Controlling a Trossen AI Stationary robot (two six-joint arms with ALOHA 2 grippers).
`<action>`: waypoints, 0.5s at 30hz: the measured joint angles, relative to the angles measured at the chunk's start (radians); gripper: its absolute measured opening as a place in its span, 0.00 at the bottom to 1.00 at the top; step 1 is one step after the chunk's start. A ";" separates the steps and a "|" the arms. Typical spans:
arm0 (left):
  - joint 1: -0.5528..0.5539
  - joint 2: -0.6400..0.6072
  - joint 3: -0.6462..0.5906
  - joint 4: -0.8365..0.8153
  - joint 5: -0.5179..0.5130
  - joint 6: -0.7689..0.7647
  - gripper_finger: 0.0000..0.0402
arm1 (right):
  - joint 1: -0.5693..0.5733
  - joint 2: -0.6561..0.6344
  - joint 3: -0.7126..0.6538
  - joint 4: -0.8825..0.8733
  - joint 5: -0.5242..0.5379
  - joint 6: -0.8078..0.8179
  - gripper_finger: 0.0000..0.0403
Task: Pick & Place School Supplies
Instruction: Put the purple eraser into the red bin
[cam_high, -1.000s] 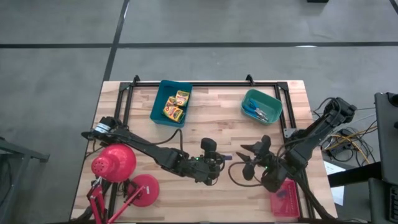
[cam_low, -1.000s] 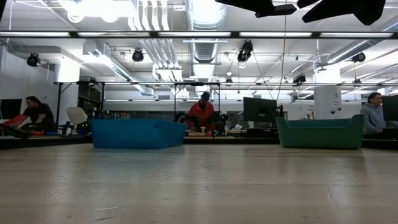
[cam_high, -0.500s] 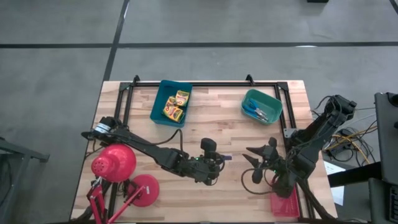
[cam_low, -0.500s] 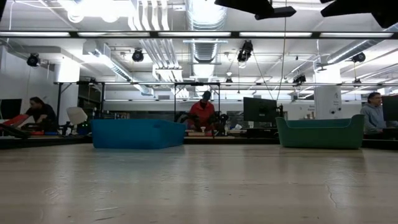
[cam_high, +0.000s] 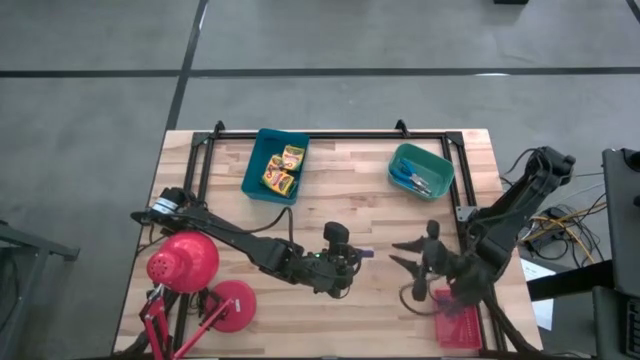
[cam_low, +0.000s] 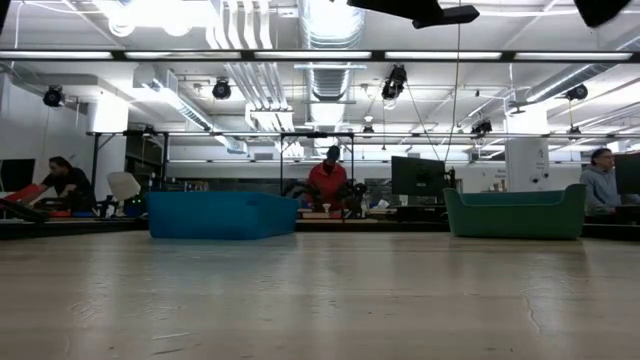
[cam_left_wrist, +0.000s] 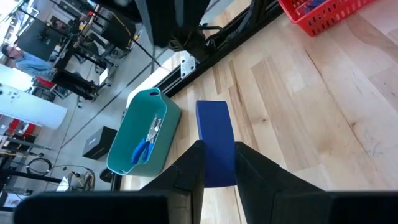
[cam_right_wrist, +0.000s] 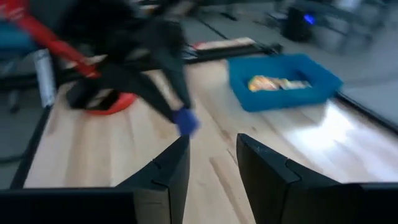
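The right gripper (cam_high: 418, 268) had swung back toward the red tray (cam_high: 458, 325) just beside it, its jaws narrower than a second before and empty; the left gripper (cam_high: 352, 254) stayed clamped on one blue stick (cam_left_wrist: 215, 142); three crayon boxes (cam_high: 282, 168) lay in the blue tray (cam_high: 258, 160) beyond it.

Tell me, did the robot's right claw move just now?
Yes. In the high view the right claw has slid toward the red mesh tray at the table's near right corner, away from the waiting left claw.
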 joint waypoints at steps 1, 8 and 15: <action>0.000 0.000 0.000 0.000 0.000 0.000 0.20 | 0.000 -0.012 -0.005 0.038 -0.024 -0.078 0.31; 0.000 0.000 -0.001 0.000 0.000 0.001 0.20 | -0.026 -0.079 -0.137 0.412 -0.315 -0.436 0.31; 0.000 0.000 -0.001 -0.001 0.000 0.000 0.20 | -0.077 -0.160 -0.350 0.731 -0.300 -0.496 0.31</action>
